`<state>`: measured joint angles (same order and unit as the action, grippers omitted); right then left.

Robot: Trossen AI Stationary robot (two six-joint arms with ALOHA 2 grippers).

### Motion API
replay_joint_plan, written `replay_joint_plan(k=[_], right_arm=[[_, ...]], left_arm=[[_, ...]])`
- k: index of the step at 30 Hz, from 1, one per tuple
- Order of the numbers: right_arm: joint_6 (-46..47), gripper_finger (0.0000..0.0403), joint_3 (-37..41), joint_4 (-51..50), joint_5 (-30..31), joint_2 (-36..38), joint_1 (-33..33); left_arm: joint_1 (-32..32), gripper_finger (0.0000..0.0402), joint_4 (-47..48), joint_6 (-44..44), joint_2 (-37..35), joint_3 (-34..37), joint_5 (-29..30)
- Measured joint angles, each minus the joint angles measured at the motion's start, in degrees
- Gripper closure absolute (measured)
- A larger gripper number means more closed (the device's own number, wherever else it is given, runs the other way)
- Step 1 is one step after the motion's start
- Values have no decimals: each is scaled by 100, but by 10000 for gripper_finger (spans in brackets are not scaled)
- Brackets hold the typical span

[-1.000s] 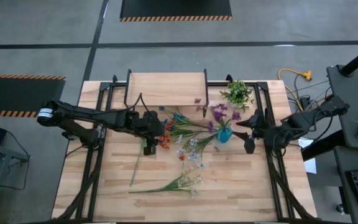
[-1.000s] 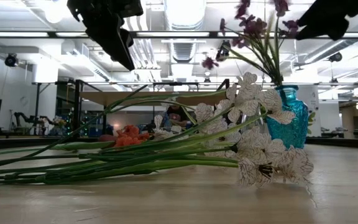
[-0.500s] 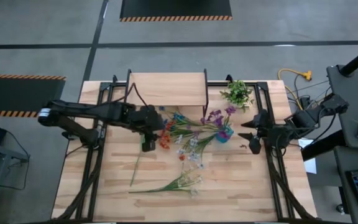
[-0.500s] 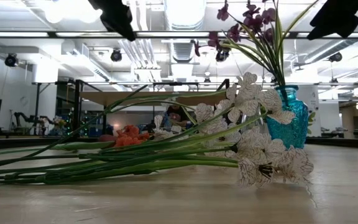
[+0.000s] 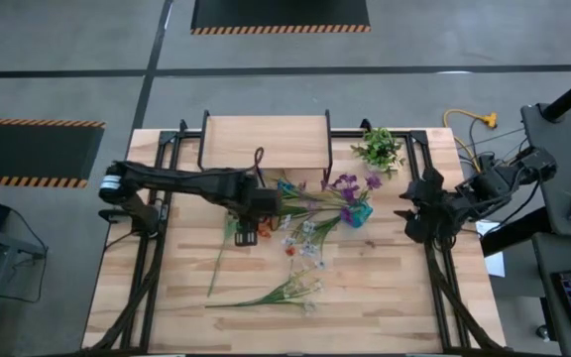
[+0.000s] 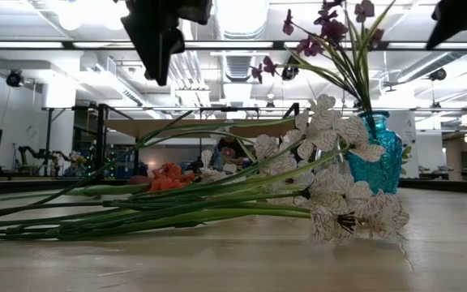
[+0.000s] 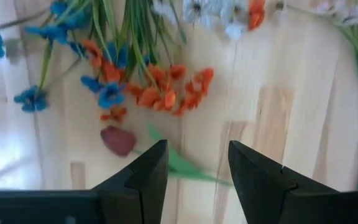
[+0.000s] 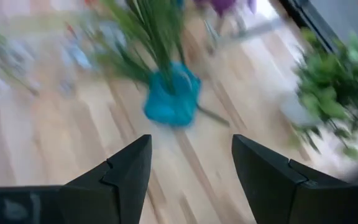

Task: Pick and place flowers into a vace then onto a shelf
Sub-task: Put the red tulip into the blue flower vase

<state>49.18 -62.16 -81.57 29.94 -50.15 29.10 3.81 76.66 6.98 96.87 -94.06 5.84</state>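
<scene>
Wood surface (image 5: pixel 385 288): carries loose flowers (image 5: pixel 300 233), a blue vase (image 5: pixel 358 213) and a potted plant (image 5: pixel 379 149)
Vase: upright, purple blooms standing in it
Shelf (image 5: pixel 266 142): at the far edge, nothing on it
Left tool (image 5: pixel 249 236): fingers apart, empty, above orange blooms and a dark red one (image 7: pixel 118 140)
Right tool (image 5: pixel 410 215): fingers apart, empty, near the vase, not touching

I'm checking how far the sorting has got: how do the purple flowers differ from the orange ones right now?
The purple flowers stand with their stems in the blue vase; the orange flowers lie flat on the table. The purple blooms rise high above the vase in the low view, while the orange ones sit low among loose stems. Both have thin green stems and neither is on the shelf.
</scene>
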Motion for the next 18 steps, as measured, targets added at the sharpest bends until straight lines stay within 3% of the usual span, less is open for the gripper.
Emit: replay_joint_plan(k=[4, 8, 18], right_arm=[[450, 188, -20, -335, 113, -253, 1], [553, 188, 207, -182, 152, -380, 2], [994, 188, 649, -121, 46, -435, 2]], left_arm=[[-31, 249, 393, 184, 87, -415, 494], [-37, 249, 491, 597, -31, -487, 571], [35, 249, 532, 2663, -883, 1081, 567]])
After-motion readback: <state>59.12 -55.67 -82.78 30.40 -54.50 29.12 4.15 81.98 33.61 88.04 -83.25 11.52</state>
